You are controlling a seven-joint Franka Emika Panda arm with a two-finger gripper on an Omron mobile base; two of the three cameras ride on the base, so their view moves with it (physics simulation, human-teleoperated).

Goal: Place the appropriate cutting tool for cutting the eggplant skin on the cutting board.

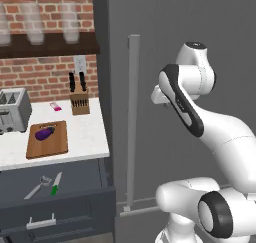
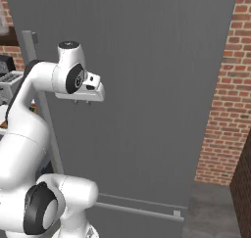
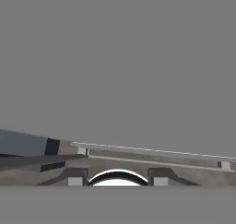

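Closest to the lens, the white arm folds up in front of a tall grey door, and its pincer (image 2: 82, 103) hangs at the wrist pointing down, well apart from everything it needs. Two finger tips (image 3: 75, 181) stand apart with nothing between them, so the pincer is parted and carrying nothing.

Off to the left, the open drawer (image 1: 60, 194) below the surface (image 1: 85, 137) holds the silvery peeler (image 1: 38, 186), lying just beside a green-handled knife (image 1: 55, 183). Up on the surface, the cutting board (image 1: 47, 139) sits with the dark eggplant (image 1: 44, 133) on it, a toaster (image 1: 12, 110) to its left and a knife block (image 1: 79, 103) behind.

Nothing of the task looks begun. The danger ahead is picking wrong: peeler and knife lie so close that a sloppy descent could close on the green handle, or nudge both. A long swing leftward also risks clipping the drawer front.
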